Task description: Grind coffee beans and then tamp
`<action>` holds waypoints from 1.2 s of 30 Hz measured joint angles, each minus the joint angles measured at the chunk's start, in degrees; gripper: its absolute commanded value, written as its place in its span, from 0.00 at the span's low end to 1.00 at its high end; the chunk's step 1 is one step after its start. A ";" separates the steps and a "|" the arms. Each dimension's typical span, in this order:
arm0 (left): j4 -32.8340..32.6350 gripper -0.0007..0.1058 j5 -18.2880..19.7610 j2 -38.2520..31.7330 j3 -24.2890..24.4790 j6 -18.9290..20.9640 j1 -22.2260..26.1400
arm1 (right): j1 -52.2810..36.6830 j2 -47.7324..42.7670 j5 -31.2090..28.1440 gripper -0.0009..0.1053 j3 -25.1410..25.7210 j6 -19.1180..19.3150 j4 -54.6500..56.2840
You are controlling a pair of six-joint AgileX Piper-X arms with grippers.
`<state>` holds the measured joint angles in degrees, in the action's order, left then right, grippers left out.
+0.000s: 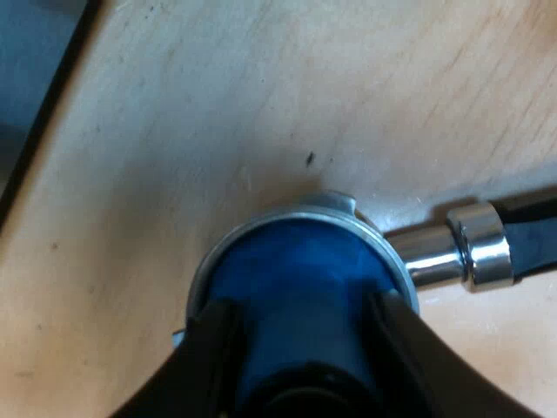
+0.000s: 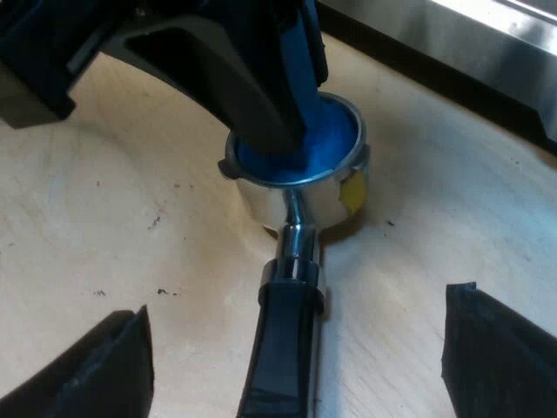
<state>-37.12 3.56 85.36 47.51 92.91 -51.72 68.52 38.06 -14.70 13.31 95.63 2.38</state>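
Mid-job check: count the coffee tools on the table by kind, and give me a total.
Tamper: 1, blue, standing in the holder's basket, with the left claw shut on it.
Holder: 1, metal; its dark handle lies inside the open right claw, touching neither finger.
Total: 2

Pale wooden tabletop (image 1: 261,104) with fine grain and faint scratches, spread under and ahead of the jaws of the left gripper (image 1: 303,303). Tiny dark speck (image 1: 311,158) just ahead. Farther off, dark table edge (image 1: 52,96), then blue-grey area (image 1: 30,52) beyond. Same wood, softly lit, between the jaws of the right gripper (image 2: 296,305).
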 measured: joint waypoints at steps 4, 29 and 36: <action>0.01 0.01 0.00 -0.01 -0.10 0.00 0.00 | 0.00 0.00 0.00 0.67 0.00 0.00 0.00; -11.07 0.01 -0.51 -9.25 9.40 -1.12 -0.21 | 0.00 0.00 0.00 0.67 0.00 0.00 -4.81; -16.64 0.01 -1.75 -13.41 10.61 -1.12 0.04 | 0.00 0.00 0.00 0.67 0.00 0.00 -5.04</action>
<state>-53.76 1.80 71.94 58.12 91.79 -51.68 68.52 38.06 -14.70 13.31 95.63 -2.66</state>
